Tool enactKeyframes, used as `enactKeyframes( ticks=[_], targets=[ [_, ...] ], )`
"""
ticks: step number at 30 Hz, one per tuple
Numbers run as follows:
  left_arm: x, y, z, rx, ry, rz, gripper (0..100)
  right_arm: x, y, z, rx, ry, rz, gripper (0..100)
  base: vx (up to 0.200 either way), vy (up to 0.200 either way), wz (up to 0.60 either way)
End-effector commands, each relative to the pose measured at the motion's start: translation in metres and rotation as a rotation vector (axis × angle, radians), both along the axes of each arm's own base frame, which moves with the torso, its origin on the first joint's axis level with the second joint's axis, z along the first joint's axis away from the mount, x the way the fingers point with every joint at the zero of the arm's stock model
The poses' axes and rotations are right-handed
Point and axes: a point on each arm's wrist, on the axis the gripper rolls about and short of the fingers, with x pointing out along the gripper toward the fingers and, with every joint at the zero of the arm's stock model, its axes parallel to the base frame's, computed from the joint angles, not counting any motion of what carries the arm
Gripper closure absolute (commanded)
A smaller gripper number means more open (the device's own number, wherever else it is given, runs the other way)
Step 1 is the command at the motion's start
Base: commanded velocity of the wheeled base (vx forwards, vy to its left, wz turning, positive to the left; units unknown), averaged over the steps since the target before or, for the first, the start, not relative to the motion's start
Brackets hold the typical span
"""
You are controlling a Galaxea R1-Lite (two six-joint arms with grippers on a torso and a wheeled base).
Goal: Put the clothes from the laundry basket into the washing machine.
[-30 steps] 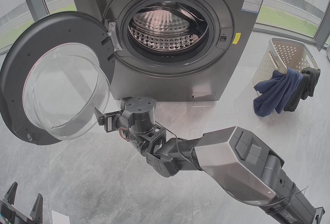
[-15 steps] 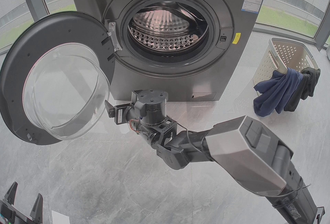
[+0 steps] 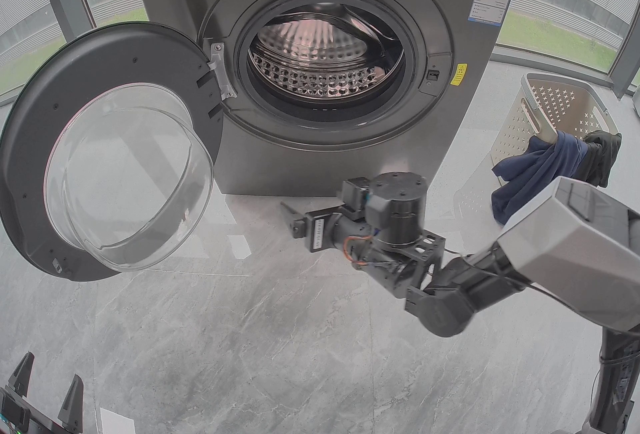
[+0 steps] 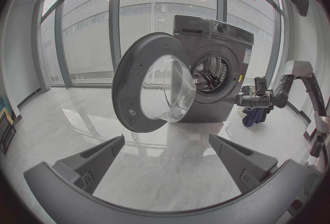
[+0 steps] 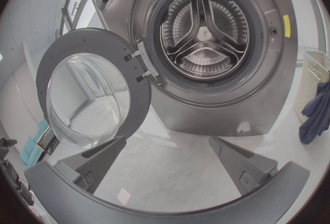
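Note:
The grey washing machine (image 3: 427, 142) stands with its round door (image 3: 40, 142) swung open to the left and its steel drum (image 3: 327, 62) empty. To its right is the white laundry basket (image 3: 567, 102), with a blue cloth (image 3: 533, 172) and a black cloth (image 3: 603, 152) draped over its front rim. My right gripper (image 3: 293, 222) hangs low over the floor in front of the machine's base, left of the basket. It is open and empty, as the right wrist view (image 5: 166, 140) shows. My left gripper (image 3: 52, 370) sits at the near left, open and empty (image 4: 166, 138).
Bare grey tiled floor (image 3: 233, 335) stretches in front of the machine. The open door juts out over the floor on the left. Glass walls (image 3: 580, 9) close the space behind the machine and basket.
My right arm has swung to the right, carrying its gripper away from the door's edge to in front of the machine's base, nearer the basket. The left gripper and the clothes have not moved.

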Motion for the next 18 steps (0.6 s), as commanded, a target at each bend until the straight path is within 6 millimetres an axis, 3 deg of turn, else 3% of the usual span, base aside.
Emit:
enactKeyframes(
  ticks=[1,7,13,18],
  targets=[
    [0.0,0.0,-0.005,0.001,0.006,-0.001,0,-0.053,-0.129,0.041,0.009,-0.114,-0.158,0,0.0,0.0,0.0],
    [0.0,0.0,-0.005,0.001,0.006,0.0,0,-0.077,-0.169,0.049,0.001,-0.115,-0.227,0,0.0,0.0,0.0],
    [0.0,0.0,-0.005,0.001,0.006,-0.001,0,-0.103,-0.19,0.051,-0.006,-0.11,-0.255,0,0.0,0.0,0.0],
    [0.0,0.0,-0.005,0.001,0.006,-0.001,0,-0.114,-0.204,0.05,-0.012,-0.104,-0.287,0,0.0,0.0,0.0]
  ],
)
